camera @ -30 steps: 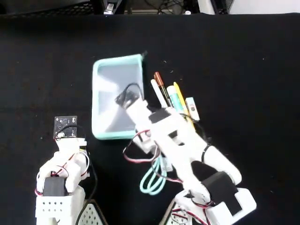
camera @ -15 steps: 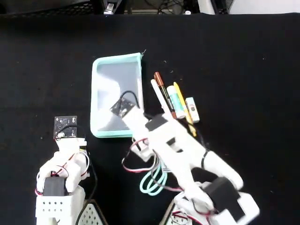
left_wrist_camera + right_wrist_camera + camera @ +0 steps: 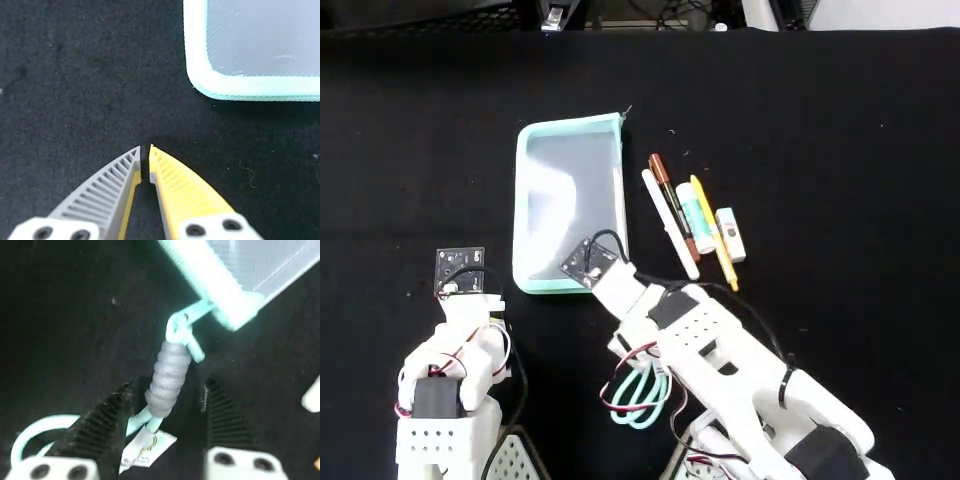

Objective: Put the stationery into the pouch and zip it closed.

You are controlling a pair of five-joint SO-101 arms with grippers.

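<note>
Left claw point(image 3: 145, 155): pressed together, near the pouch's point(image 3: 240, 85) near-left corner.
Right claw point(image 3: 167, 386): spread, straddling the zipper pull point(image 3: 170, 365) at its near-right corner.
Pens point(image 3: 685, 215): just right of pouch.

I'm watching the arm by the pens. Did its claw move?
Yes. The right claw pulled back from over the middle of the pouch to its near corner.

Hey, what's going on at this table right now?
The right gripper is open, its fingers on either side of the pull cord at a corner of the pouch, not closed on it. The left gripper is shut over the bare black table, near another corner of the pouch. The pens and other stationery lie outside, beside the pouch.
</note>
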